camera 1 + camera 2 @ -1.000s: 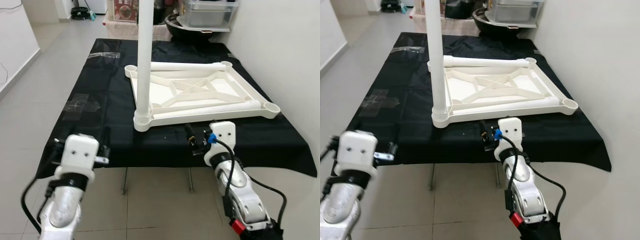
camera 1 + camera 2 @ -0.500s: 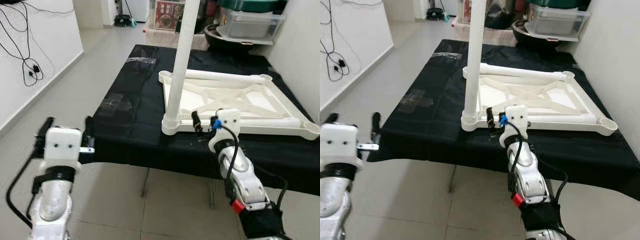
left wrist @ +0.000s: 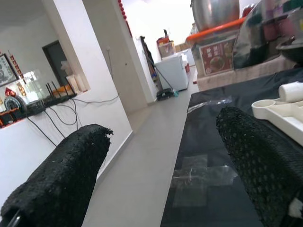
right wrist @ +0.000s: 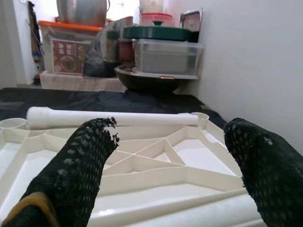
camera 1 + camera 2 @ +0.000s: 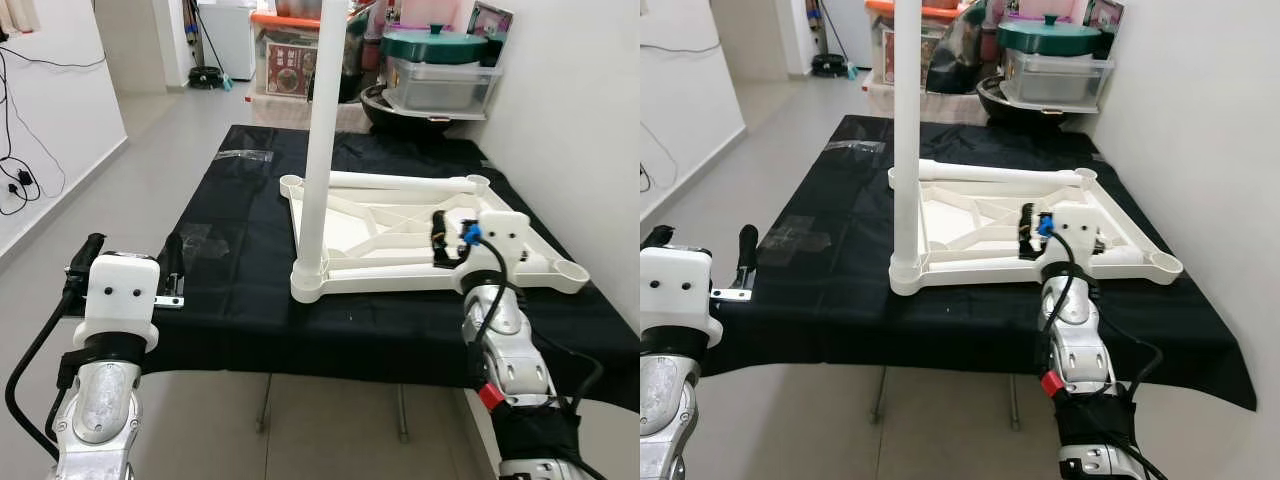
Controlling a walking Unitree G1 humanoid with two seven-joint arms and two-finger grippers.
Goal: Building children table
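Right gripper [image 5: 443,240], fingers apart, is hovering over the upturned white tabletop [image 5: 400,225]; left gripper [image 5: 130,270], also spread, is hanging beside it.

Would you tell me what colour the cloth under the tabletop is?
The cloth is black, clearest in the right eye view.

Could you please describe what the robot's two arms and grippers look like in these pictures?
Both arms are silver metal with black joint bands and black cables looping alongside. Each wrist ends in a boxy white housing; the left one shows small dark screw holes. The right arm carries a blue connector near the wrist and a red tag lower down. The left gripper and right gripper have long black fingers with a mesh-like textured surface.
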